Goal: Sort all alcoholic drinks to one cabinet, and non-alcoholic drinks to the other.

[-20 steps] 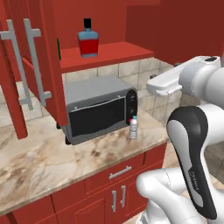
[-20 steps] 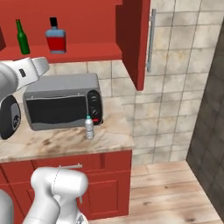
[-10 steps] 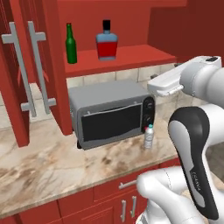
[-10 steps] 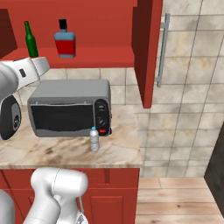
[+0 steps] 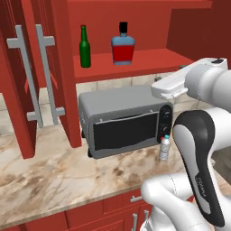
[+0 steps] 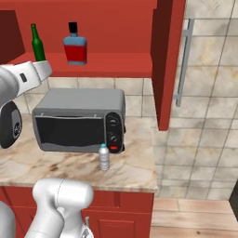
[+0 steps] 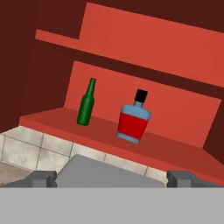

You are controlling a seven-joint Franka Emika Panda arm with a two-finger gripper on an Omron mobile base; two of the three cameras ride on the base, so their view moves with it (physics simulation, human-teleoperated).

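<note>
shelf (image 5: 149,63): 2 bottles | water btl (image 5: 164,148) on counter (image 5: 54,173), before oven (image 5: 124,119)

The arm (image 5: 198,149) is glossy white, built of fat rounded segments, with a black band curving along one link carrying small pale lettering. Its finger tips (image 7: 41,178) are small dark grey blocks.

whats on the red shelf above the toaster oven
Two bottles stand upright and apart on the red shelf: a slim green bottle and a squat red-and-blue bottle with a black cap. No other bottle is visible on it.
</note>
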